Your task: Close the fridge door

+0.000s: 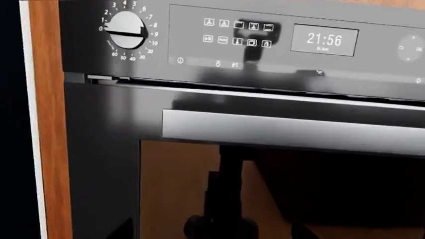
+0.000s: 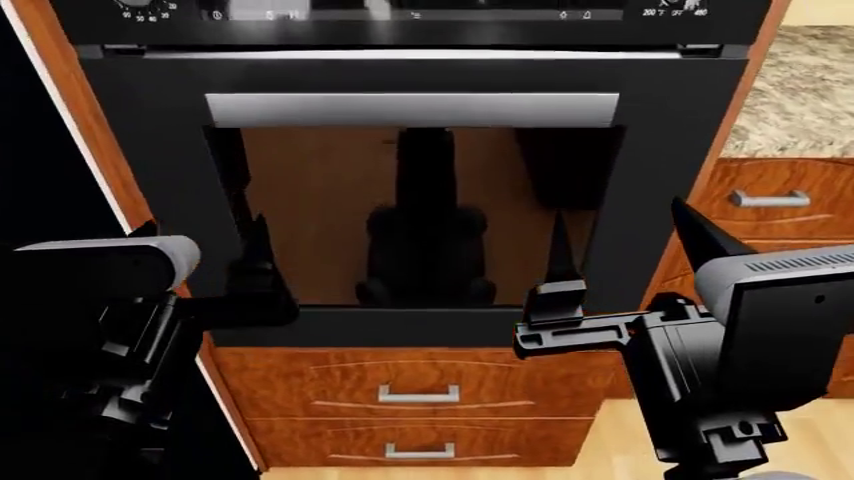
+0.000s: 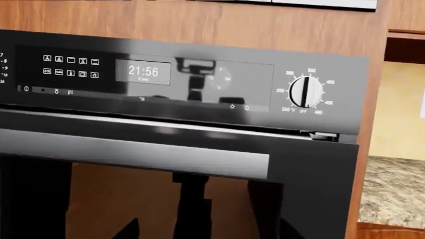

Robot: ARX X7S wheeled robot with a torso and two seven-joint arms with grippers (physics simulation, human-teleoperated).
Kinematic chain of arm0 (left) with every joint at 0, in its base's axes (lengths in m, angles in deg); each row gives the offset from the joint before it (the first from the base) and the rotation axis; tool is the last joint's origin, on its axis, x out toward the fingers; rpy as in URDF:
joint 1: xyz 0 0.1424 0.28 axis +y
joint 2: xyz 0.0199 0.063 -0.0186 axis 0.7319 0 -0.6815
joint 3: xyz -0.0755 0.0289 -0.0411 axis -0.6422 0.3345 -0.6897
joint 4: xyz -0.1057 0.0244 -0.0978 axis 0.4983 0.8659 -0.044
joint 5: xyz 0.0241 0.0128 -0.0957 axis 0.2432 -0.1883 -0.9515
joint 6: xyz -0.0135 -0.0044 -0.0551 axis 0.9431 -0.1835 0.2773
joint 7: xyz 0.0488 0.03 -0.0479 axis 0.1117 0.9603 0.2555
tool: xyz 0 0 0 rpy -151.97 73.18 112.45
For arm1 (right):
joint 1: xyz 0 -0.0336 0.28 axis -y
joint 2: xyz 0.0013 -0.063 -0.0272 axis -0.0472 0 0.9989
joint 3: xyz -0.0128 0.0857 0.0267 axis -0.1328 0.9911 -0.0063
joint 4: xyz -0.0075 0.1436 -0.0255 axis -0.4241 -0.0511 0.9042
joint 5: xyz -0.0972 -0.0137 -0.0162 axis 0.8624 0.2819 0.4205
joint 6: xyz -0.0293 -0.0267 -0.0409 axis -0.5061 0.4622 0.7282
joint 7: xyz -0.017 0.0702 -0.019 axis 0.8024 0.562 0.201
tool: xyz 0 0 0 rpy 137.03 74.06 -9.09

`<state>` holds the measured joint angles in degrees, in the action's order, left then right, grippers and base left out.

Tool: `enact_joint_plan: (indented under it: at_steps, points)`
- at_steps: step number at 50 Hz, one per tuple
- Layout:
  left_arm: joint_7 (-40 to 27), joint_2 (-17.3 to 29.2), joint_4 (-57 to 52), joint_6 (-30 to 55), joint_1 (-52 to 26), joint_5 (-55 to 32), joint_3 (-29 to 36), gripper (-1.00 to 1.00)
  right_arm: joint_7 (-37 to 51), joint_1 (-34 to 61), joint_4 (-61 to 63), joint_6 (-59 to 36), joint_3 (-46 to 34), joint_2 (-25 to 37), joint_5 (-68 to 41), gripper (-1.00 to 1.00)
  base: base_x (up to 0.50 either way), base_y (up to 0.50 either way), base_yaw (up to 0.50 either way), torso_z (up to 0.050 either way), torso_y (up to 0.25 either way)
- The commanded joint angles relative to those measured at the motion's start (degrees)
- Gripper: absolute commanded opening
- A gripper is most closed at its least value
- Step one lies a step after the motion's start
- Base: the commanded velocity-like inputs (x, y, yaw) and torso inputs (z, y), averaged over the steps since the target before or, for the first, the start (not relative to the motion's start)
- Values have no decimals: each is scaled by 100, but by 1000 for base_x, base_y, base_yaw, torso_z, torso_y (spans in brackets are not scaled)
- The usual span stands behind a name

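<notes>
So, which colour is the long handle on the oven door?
Silver-grey, like brushed metal. The oven door handle shows best in the head view, running across above the dark glass window.

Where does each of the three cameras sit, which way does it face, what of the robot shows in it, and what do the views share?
Head view: high on the robot, looking down at the oven door; left gripper and right gripper show.
Left wrist view: faces the timer knob and clock display; the robot shows as reflection and left gripper fingertips at the bottom edge.
Right wrist view: faces the temperature knob; likewise reflection and right gripper fingertips.
Shared: the oven handle.
</notes>
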<state>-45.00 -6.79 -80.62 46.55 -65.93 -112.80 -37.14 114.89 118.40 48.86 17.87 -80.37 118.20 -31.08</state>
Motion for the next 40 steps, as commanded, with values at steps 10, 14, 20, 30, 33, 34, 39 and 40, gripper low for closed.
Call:
enact_joint_plan:
  at_steps: [10, 14, 20, 30, 33, 34, 39, 40]
  points:
    - [-138, 72, 26, -49, -6, -160, 3, 100, 55, 80, -15, 104, -186, 95, 35, 100, 498, 34, 0, 0, 1]
    - [-164, 87, 42, -68, -9, -178, 17, 100, 86, 109, 5, 126, -198, 126, 26, 100, 285, 498, 0, 0, 0]
    - [-197, 110, 38, -75, 0, -230, 5, 100, 130, 122, 8, 180, -246, 131, 117, 100, 84, 168, 0, 0, 2]
    - [-331, 110, 80, 98, -197, -463, -147, 100, 196, 167, 2, 216, -304, 193, 111, 100, 0, 0, 0, 0, 0]
    - [-367, 114, 106, 125, -244, -505, -175, 100, 240, 184, 14, 230, -298, 215, 64, 100, 0, 0, 0, 0, 0]
    - [-382, 118, 116, 135, -264, -516, -182, 100, 242, 186, 13, 240, -300, 222, 61, 100, 0, 0, 0, 0, 0]
    - [-451, 163, 138, 127, -305, -496, -163, 100, 285, 198, 22, 270, -309, 260, 26, 100, 0, 0, 0, 0, 0]
    - [-459, 177, 146, 107, -303, -477, -152, 100, 291, 203, 23, 276, -315, 266, 24, 100, 0, 0, 0, 0, 0]
